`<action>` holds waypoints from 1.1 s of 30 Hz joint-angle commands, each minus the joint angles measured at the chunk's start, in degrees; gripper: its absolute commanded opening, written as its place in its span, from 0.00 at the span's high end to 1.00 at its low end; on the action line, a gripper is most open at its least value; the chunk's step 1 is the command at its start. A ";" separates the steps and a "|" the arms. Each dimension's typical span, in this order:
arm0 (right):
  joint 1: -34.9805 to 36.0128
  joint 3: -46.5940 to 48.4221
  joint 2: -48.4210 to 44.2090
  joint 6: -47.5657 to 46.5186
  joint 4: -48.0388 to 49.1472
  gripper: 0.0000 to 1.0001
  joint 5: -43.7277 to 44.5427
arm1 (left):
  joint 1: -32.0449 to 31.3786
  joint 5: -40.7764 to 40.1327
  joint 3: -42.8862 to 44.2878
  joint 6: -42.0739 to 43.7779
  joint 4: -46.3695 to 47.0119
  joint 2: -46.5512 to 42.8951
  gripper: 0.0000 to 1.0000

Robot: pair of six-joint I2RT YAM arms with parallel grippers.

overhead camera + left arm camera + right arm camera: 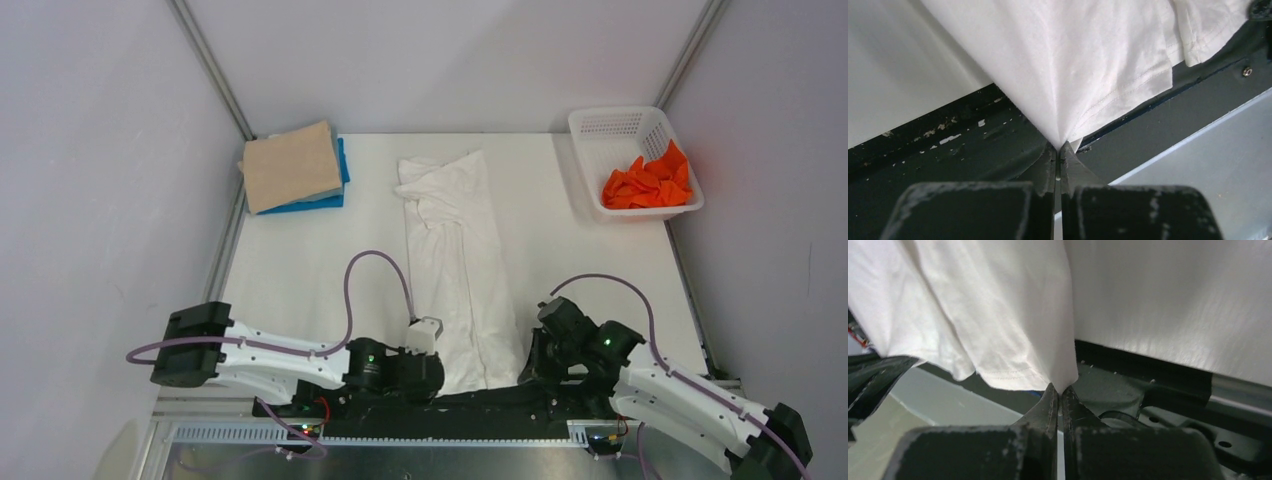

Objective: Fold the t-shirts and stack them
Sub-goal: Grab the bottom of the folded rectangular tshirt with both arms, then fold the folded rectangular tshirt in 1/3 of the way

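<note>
A white t-shirt (455,255) lies folded into a long strip down the middle of the table, its hem hanging over the near edge. My left gripper (1058,147) is shut on the hem's left corner (1060,135). My right gripper (1058,389) is shut on the hem's right corner (1063,377). In the top view the left gripper (437,370) and right gripper (530,368) sit at either side of the strip's near end. A folded beige-tan t-shirt (290,165) rests on a folded blue t-shirt (335,195) at the back left. An orange t-shirt (650,182) is crumpled in the basket.
The white lattice basket (620,125) stands at the back right corner. Grey walls enclose the table on three sides. The black base rail (480,405) runs along the near edge under the hanging hem.
</note>
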 commanded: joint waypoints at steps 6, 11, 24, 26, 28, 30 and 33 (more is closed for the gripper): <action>1.32 0.43 -3.29 3.14 2.86 1.00 -5.11 | -0.59 -3.26 3.20 -0.31 -2.25 -0.03 1.00; -0.53 5.19 1.04 -0.86 9.89 1.00 -3.29 | 6.43 -8.31 4.11 5.47 -1.99 -4.14 1.00; -16.93 17.57 20.02 -2.77 33.90 1.00 -6.03 | 30.87 -4.50 12.02 22.63 4.94 -0.11 1.00; -19.21 20.23 23.64 -3.19 35.30 1.00 -5.53 | 34.51 -2.72 13.70 24.30 6.01 1.82 1.00; -22.01 22.72 27.15 -3.86 36.63 1.00 -5.67 | 38.16 -0.16 16.19 26.13 7.13 4.28 1.00; -23.74 24.95 30.41 -4.33 38.68 1.00 -6.15 | 41.36 1.99 18.67 27.82 7.94 7.09 1.00; -25.36 29.58 36.58 -6.17 40.22 1.00 -6.96 | 45.53 3.85 21.73 30.06 8.17 11.66 1.00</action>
